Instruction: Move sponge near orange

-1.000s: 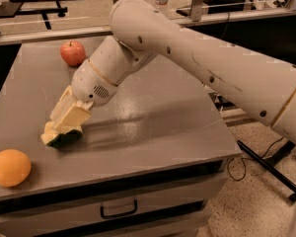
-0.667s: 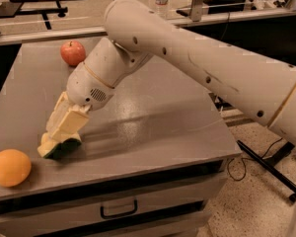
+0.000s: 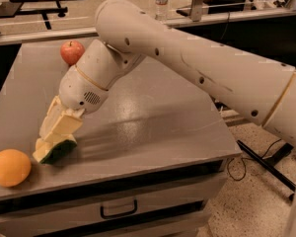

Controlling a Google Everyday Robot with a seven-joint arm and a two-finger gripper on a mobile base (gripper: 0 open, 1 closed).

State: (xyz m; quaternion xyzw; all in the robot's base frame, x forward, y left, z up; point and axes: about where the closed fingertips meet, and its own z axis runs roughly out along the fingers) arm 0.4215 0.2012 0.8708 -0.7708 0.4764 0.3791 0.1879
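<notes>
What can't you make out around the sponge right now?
Camera view only:
- Top of the sponge: covered by the gripper, low at the front-left of the table.
- Whether the sponge rests on the table: its underside faces away.
- Left side of the orange: at the frame edge.
- Base of the arm: cut off at right.

Illumination: warm, even, overhead indoor. Broad soft sheen across centre of grey tabletop (image 3: 158, 117). Arm (image 3: 197, 68) casts diffuse shadow streak just right of gripper (image 3: 54, 136), low at front-left, opening around sponge (image 3: 52, 152). Orange (image 3: 9, 168): evenly lit, dark contact shadow beneath.
</notes>
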